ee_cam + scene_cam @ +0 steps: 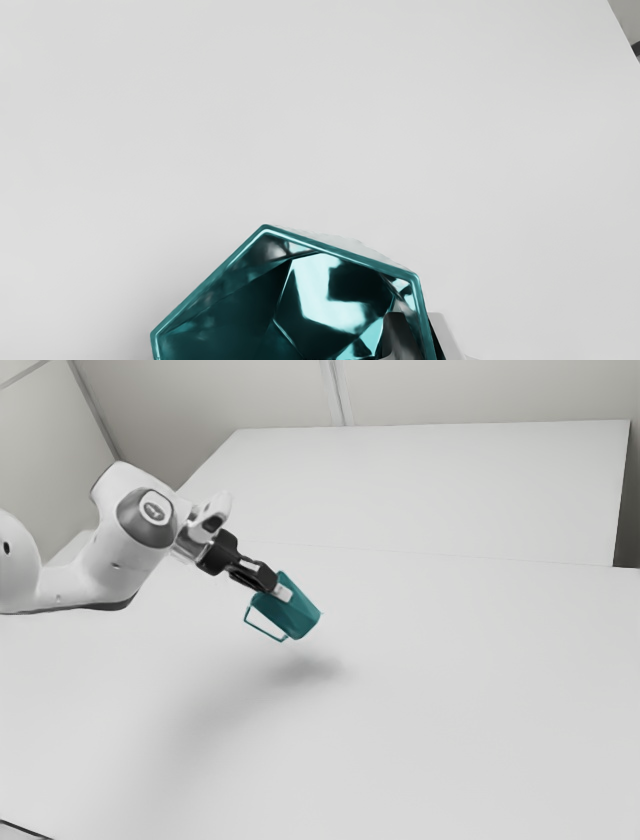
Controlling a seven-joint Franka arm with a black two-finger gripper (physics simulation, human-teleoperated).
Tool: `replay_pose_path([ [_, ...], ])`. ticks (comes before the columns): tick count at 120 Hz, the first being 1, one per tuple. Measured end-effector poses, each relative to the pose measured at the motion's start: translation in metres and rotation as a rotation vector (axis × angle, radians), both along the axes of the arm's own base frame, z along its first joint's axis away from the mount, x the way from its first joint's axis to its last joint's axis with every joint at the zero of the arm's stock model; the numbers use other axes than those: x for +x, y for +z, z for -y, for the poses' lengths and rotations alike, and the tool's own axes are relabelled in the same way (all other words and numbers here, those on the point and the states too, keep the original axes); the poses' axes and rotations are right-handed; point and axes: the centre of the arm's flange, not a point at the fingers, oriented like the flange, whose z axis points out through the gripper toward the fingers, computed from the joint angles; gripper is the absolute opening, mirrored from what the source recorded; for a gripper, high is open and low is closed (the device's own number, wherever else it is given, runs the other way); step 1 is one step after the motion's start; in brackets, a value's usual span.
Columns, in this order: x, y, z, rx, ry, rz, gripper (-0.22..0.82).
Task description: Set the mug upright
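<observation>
White table (450, 710) spreads wide below; over it the teal mug (290, 610) hangs tipped, its open top toward the gripper (281, 591); the gripper pinches one side of it, one finger (400, 337) inside and one outside; so small a hold could let it swing or slip; let go up high or leaning, it could fall over; its handle (264, 631) might bump down first.
</observation>
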Motion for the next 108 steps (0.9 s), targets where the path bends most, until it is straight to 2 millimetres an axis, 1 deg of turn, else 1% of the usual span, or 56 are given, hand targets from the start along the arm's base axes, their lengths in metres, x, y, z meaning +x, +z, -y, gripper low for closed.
replay_pose_path([
  [10,0.004,0.011,0.002,0.158,-0.052,-0.026,-0.18],
  [20,0.005,0.012,0.002,0.297,-0.074,-0.064,-0.18],
  [32,0.005,0.005,0.002,0.444,-0.075,-0.111,-0.18],
  [41,0.006,-0.006,0.003,0.509,-0.053,-0.148,-0.18],
  [52,0.007,-0.015,0.003,0.551,-0.006,-0.182,-0.18],
  [60,0.008,-0.023,-0.002,0.565,0.038,-0.212,-0.18],
  [67,0.009,-0.032,-0.012,0.574,0.084,-0.241,-0.18],
  [79,0.010,-0.041,-0.036,0.580,0.173,-0.285,-0.18],
  [85,0.011,-0.046,-0.043,0.579,0.207,-0.304,-0.18],
  [91,0.011,-0.050,-0.044,0.579,0.231,-0.319,-0.18],
  [108,0.012,-0.058,-0.039,0.578,0.277,-0.346,-0.18],
])
